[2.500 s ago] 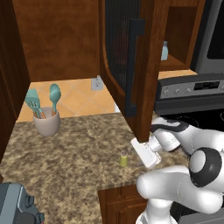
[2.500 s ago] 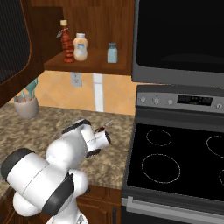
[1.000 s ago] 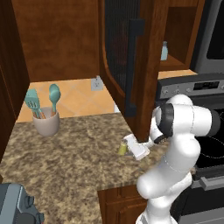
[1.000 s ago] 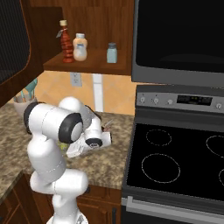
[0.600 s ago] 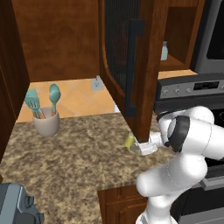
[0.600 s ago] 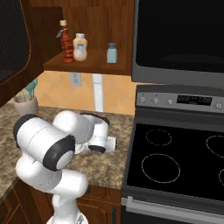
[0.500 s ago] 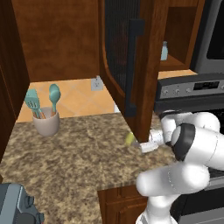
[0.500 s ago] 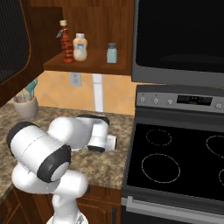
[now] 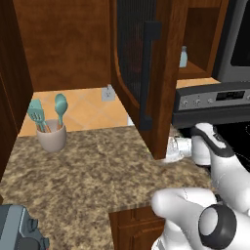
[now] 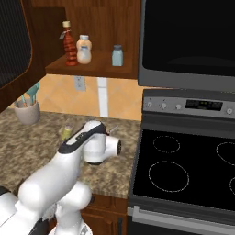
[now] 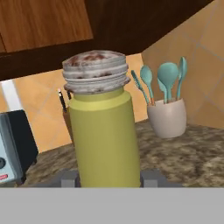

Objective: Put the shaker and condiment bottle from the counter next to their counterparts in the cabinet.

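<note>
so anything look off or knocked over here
Nothing stands out. The shaker is held upright between the gripper fingertips above the counter, the utensil cup is upright, and nothing is spilled.

A home kitchen is showing here: a speckled granite surface (image 9: 93, 171) is running beside a black glass-top stove (image 10: 183, 170), wooden wall cabinets (image 9: 161, 73) are hanging above, bottles are standing on a cabinet shelf (image 10: 92, 68), and a crock of teal utensils (image 9: 50, 131) is sitting near a toaster (image 9: 19, 229).
</note>
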### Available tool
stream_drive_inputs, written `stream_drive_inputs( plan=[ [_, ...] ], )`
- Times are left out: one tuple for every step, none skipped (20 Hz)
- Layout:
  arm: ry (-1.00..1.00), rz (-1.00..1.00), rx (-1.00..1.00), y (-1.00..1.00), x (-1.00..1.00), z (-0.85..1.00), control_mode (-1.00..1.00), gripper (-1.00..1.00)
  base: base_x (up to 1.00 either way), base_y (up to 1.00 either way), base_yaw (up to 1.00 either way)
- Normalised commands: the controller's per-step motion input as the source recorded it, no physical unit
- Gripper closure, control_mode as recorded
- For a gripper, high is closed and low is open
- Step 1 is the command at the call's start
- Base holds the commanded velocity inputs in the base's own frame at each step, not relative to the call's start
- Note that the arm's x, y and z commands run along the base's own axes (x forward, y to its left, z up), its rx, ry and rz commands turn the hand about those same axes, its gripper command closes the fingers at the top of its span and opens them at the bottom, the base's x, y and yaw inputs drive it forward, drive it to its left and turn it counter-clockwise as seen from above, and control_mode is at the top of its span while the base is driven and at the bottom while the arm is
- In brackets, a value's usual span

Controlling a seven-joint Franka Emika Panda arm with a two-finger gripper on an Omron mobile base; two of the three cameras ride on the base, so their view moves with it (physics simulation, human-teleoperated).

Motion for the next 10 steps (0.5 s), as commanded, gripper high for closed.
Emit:
stream_drive_inputs(
  plan=[
    [0.00,-0.20,0.00,-0.34,-0.73,0.33,-1.00,1.00,0.00,0.00,0.00],
    [0.00,-0.23,0.00,-0.31,-0.73,0.39,-1.00,1.00,0.00,0.00,0.00],
    [0.00,-0.24,0.00,-0.37,-0.76,0.43,-1.00,1.00,0.00,0.00,0.00],
    [0.01,-0.25,0.00,-0.42,-0.74,0.47,-1.00,1.00,0.00,0.00,0.00],
    [0.04,-0.25,0.02,-0.42,-0.73,0.48,-1.00,1.00,0.00,0.00,0.00],
    [0.08,-0.26,0.06,-0.46,-0.74,0.53,-1.00,1.00,0.00,0.00,0.00],
    [0.13,-0.27,0.08,-0.44,-0.73,0.54,-1.00,1.00,0.00,0.00,0.00],
    [0.13,-0.30,0.07,-0.41,-0.76,0.51,-1.00,1.00,0.00,0.00,0.00],
    [0.17,-0.27,0.00,-0.34,-0.56,0.64,-1.00,1.00,0.00,0.00,0.00],
    [0.00,-0.16,-0.07,0.00,-0.25,0.76,-1.00,1.00,0.00,0.00,0.00]
  ],
)
